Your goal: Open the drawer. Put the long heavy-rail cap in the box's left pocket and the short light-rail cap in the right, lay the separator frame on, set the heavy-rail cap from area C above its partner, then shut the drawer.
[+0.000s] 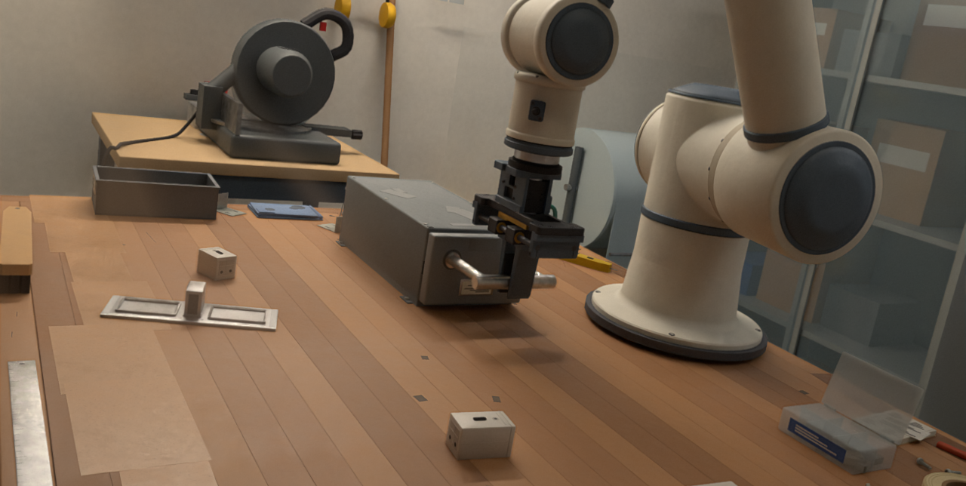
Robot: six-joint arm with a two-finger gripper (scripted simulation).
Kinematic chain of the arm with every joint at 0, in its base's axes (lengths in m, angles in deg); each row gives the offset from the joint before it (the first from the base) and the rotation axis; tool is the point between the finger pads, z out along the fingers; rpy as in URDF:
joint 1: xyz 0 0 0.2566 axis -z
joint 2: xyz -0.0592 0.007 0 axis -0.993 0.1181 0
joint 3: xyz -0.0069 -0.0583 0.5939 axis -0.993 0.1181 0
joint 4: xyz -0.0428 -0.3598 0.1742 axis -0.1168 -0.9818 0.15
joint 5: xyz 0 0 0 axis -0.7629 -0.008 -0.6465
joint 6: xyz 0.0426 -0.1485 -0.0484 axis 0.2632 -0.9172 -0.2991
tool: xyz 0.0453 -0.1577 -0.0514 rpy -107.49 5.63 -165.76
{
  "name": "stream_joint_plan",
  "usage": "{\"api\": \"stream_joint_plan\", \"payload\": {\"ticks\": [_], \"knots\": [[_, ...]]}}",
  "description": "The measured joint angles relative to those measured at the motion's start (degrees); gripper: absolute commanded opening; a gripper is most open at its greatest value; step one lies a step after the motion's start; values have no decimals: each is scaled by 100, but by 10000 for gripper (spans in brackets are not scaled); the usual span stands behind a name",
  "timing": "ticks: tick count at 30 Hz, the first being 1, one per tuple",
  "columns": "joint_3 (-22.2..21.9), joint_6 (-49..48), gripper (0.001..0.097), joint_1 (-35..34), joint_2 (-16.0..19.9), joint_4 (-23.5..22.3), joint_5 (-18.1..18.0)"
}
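Note:
My gripper (520, 280) reaches down in front of the grey drawer cabinet (422, 240) and is closed around the drawer's metal bar handle (496, 278). The drawer front sits flush with the cabinet. On the near part of the bench lies a pale cap block (480, 434) with a slot in its top. Far to the left a smaller cap (217, 262) rests on the bench, and in front of it lies the flat separator frame (189, 312) with a small block (194, 299) standing upright on its middle.
The arm's round base (675, 321) stands close to the right of the cabinet. An open grey tray (155, 191) sits at the bench's back left, a steel ruler (28, 422) along the left edge, and a clear plastic case (848, 422) near the right corner.

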Motion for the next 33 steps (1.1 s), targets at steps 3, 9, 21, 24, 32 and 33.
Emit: {"api": "stream_joint_plan", "payload": {"ticks": [3,9,21,24,32,33], "knots": [[0,0,33,0,0,0,0],[0,3,33,-2,0,-2,0],[0,53,33,-51,0,-4,0],[-1,85,33,-82,0,-3,0],[-3,209,33,-207,0,-2,2],[-3,227,33,-225,1,-2,3]]}}
